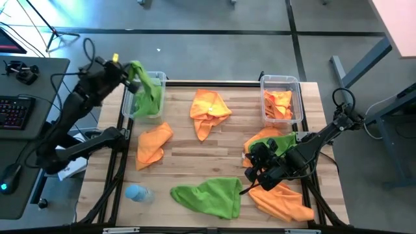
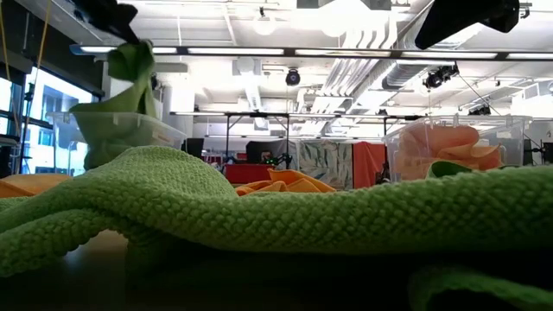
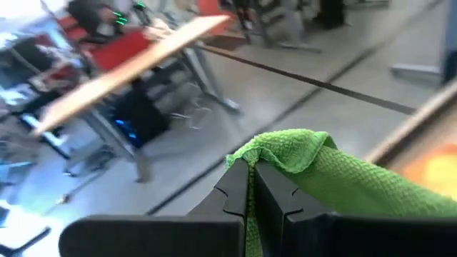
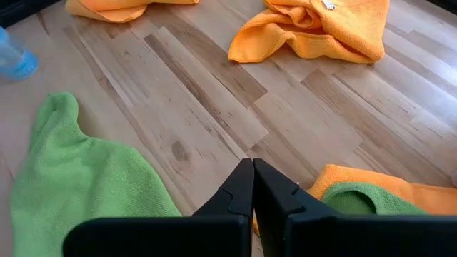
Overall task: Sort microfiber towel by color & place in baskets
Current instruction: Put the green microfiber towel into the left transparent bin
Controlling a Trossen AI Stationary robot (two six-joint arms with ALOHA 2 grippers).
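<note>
Green microfiber towel (image 1: 144, 88) hung from the left claw (image 1: 133, 77) over the left basket (image 1: 156, 110), its long axis running downward from the pinched corner into the tub, where its lower part bunched. The left wrist view showed the grip: both dark fingers (image 3: 235, 189) pressed together on a fold of the green cloth (image 3: 321, 168), with the room's floor behind. From the low view, the same towel (image 2: 130, 78) dangled above the clear tub (image 2: 130, 130), a sight partly blocked by a second green towel (image 2: 276, 216) lying close across the front. In the high view that second green towel (image 1: 211, 195) lay spread near the front edge of the wooden surface (image 1: 195, 153), long axis running left to right, and orange towels (image 1: 209, 110) lay scattered between the tubs. The right basket (image 1: 281, 80) held orange cloth. Over the surface's right side the right claw (image 1: 250, 175) hovered, and its wrist view showed its fingers (image 4: 239, 189) closed together, holding nothing, above bare wood beside an orange-and-green heap (image 4: 371, 196). A pale blue bottle (image 1: 136, 192) lay near the front left corner.
</note>
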